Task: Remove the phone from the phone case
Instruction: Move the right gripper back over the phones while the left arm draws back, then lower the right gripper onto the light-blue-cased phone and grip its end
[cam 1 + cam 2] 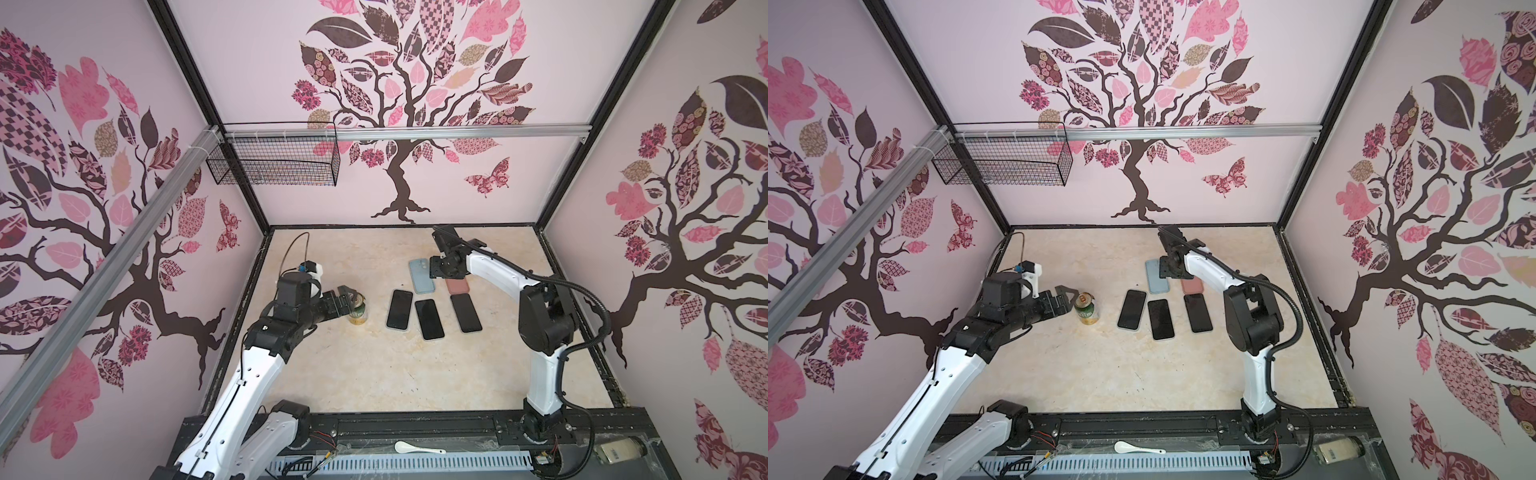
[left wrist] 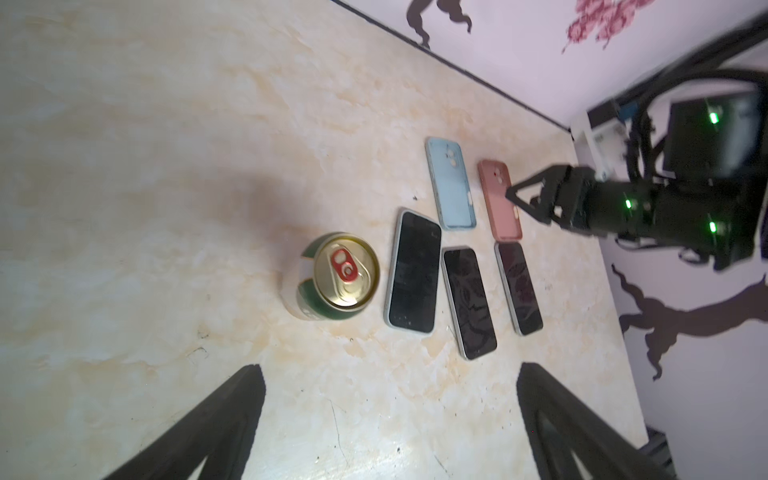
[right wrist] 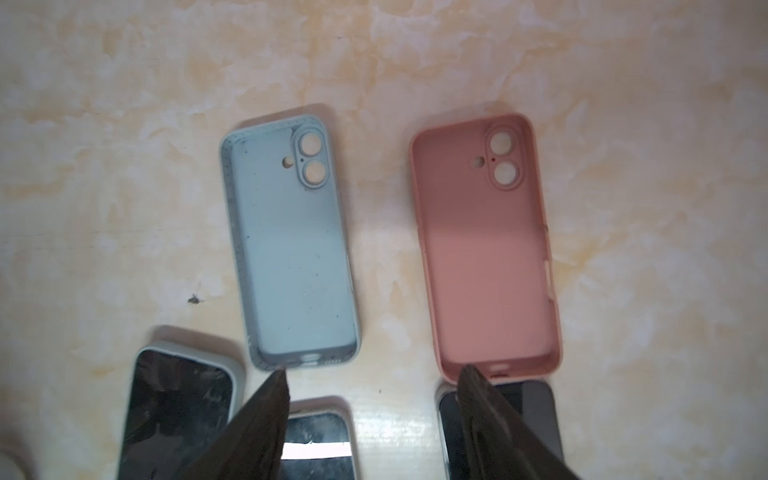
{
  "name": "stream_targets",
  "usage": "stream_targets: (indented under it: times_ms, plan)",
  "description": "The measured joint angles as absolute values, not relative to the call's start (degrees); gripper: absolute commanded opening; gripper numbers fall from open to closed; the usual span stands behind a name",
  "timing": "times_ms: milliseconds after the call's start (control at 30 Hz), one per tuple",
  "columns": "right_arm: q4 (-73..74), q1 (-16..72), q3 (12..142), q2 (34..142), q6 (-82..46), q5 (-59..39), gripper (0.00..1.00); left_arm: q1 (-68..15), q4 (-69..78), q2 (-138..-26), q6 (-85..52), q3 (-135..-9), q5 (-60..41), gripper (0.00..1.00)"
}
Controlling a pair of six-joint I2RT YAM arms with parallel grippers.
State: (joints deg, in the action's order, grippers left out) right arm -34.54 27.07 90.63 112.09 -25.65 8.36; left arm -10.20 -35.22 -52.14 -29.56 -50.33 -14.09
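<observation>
Marble table: pink case flat, camera cutout toward back wall.

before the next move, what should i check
1. Right gripper open and empty: ok.
2. Left gripper open and empty: ok.
3. Blue case empty: ok.
4. Pink case empty: ok.
5. All phones uncased: not ok; the phone beside the can seems to sit in a pale case.
6. Room around that phone: not ok; the upright can stands close to it.
</observation>
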Motion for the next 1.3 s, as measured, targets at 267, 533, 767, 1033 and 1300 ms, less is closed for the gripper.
stream_targets:
  times_ms: [267,533,767,1033,1300]
  plan:
    - [-32.21,35.48,85.65,108.25,-35.0,7.03,0.79,3.95,-33.01,-50.11,-32.18,-47.35,-21.61,0.98]
    - [-32.05,43.59,84.12,108.42,-41.08,6.35,0.89,5.52,-32.86,-49.58,-33.06,-46.65,-22.37,0.98]
    - [-32.03,47.57,87.39,111.02,-44.23,6.15,0.89,5.98,-32.84,-49.5,-33.01,-46.63,-22.83,0.98]
    - [-35.88,47.9,92.71,118.37,-45.23,6.96,0.96,6.02,-32.86,-49.39,-32.97,-46.63,-22.83,0.98]
    - [-38.11,48.27,94.52,121.01,-45.43,8.01,0.96,6.02,-32.91,-49.39,-32.8,-46.63,-23.24,0.98]
